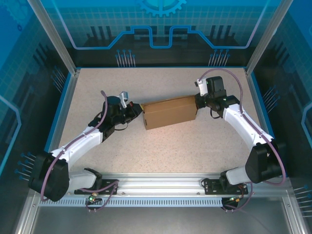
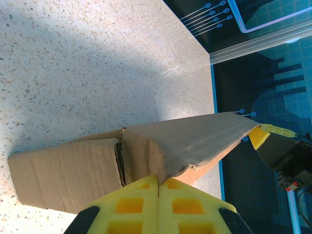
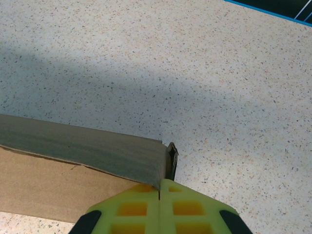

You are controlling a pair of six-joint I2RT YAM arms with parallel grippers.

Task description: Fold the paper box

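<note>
- Box (image 1: 169, 112): brown cardboard, folded up into a long shallow block. It is up in the air above the middle of the desk (image 1: 195, 146), long side running left to right and slightly tilted, held between the two claws.
- Left claw (image 1: 137, 108): at the box's left end. The left wrist view shows it closed tight, pinching the cardboard's upper edge.
- Right claw (image 1: 197, 101): at the box's right end. The right wrist view shows it closed tight on the top corner.
- Desk: speckled beige, with a blue border.
</note>
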